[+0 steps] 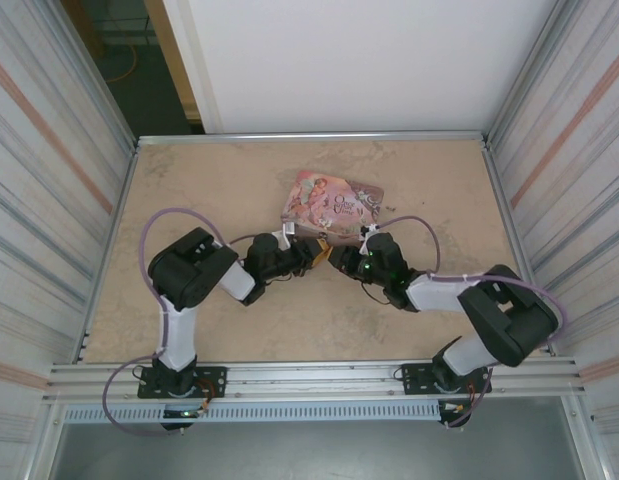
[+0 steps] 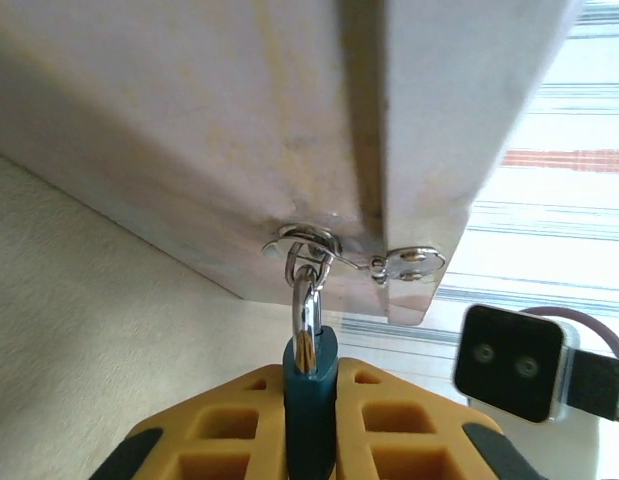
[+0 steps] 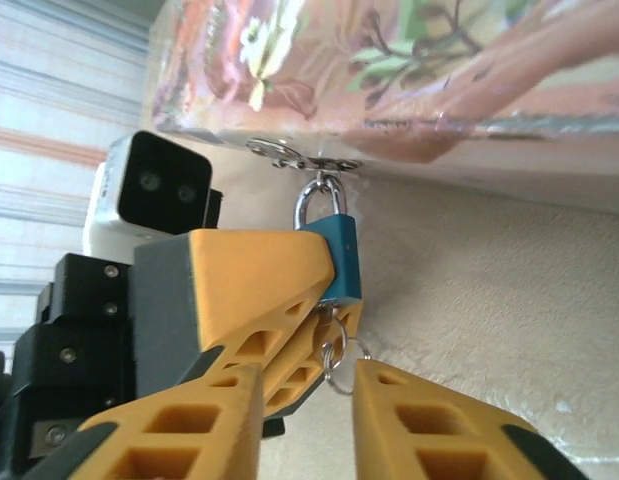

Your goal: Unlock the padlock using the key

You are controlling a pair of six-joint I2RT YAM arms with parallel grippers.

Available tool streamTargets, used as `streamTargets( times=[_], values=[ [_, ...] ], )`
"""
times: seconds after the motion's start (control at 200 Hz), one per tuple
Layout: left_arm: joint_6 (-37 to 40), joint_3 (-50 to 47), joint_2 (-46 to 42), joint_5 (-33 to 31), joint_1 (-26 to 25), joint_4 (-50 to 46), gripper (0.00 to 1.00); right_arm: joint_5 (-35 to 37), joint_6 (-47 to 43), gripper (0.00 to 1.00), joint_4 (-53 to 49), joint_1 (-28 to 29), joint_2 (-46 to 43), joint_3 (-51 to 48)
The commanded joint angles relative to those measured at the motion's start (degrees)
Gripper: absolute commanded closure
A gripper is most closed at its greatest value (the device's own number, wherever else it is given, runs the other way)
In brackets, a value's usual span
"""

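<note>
Nearest, the right fingers stood narrowly apart, gripping nothing. A small silver ring hung in the gap between them. Whether a key sat on it could not be told. Just above the ring was the padlock, a tiny blue-teal body with a thin silvery shackle. The left fingers were clamped on its two flat sides. The shackle ran up through the metal hasp on the near edge of the pink illustrated tin, so the padlock hung closed from it. The tin lay shut, its contents hidden, on the beige surface just beyond both arms' fingertips. Striped walls closed in the sides.
</note>
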Motion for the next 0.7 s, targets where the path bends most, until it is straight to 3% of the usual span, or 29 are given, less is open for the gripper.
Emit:
streamTargets(
  times=[0.0,0.25,0.541,0.696],
  values=[
    [4.07,-0.02,-5.68,-0.41,-0.40,-3.19,0.94,2.90,-3.88,0.66,-5.82,-0.01,-5.21,-1.39],
    [3.15,0.77,-11.23,0.09,-2.03,-11.76,1.00,8.09,-20.89,0.48,-19.90,1.53,-21.06,-0.74],
    [1.26,0.53,-16.34,-0.94,-3.44,-17.46,1.00,17.84,-46.51,0.30,-32.27,9.38,-35.97,3.37],
    [-0.02,0.07,-19.72,-3.23,-4.14,-23.26,1.00,21.23,-60.22,0.29,-33.56,14.03,-38.09,3.72]
  ],
)
